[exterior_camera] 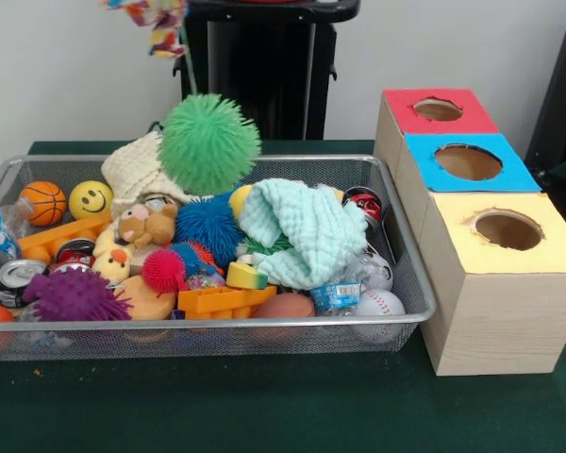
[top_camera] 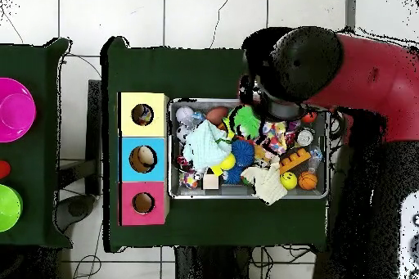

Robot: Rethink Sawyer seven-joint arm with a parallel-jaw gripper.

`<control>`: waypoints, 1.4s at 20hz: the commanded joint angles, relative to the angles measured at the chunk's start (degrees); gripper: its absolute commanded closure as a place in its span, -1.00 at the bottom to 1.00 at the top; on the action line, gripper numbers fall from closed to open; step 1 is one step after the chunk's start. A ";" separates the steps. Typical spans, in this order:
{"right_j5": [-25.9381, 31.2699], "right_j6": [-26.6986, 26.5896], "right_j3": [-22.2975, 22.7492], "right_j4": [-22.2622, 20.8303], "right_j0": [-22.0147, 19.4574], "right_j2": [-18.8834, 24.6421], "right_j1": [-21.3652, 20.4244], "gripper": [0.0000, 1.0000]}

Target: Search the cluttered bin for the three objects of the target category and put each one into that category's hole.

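The wire mesh bin (exterior_camera: 264,323) is full of clutter; it also shows in the overhead view (top_camera: 245,195). The mint-green cloth (exterior_camera: 297,231) lies crumpled right of centre. The cream cloth (exterior_camera: 137,170) lies at the back left. The multicoloured cloth (exterior_camera: 156,19) hangs in the air at the picture's top edge. A green spiky ball (exterior_camera: 208,142) dangles below it on a thin green strand. The yellow-topped hole (exterior_camera: 507,229) is in the nearest box, right of the bin. My arm (top_camera: 311,67) reaches over the bin and hides the gripper.
Blue-topped (exterior_camera: 467,162) and red-topped (exterior_camera: 438,109) boxes stand behind the yellow one. The bin also holds spiky balls, plush animals, cans, a basketball (exterior_camera: 43,202), a smiley ball (exterior_camera: 91,199), a baseball (exterior_camera: 382,304) and orange blocks. Pink (top_camera: 12,110) and green bowls sit on a side table.
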 commanded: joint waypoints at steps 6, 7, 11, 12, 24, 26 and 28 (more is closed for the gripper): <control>-7.05 14.89 17.83 7.61 10.02 -4.33 -15.42 1.00; -7.18 14.22 20.67 8.44 10.83 -5.33 -17.98 1.00; -8.85 10.13 31.52 11.83 12.55 -9.59 -25.94 1.00; -9.84 8.23 34.12 12.41 12.46 -10.62 -27.70 1.00; -11.73 -17.18 43.62 12.36 -0.97 -11.81 -30.96 1.00; -14.52 -19.69 44.68 12.15 -3.89 -10.33 -29.17 1.00; -20.35 -21.98 47.45 12.77 -7.03 -8.38 -27.17 1.00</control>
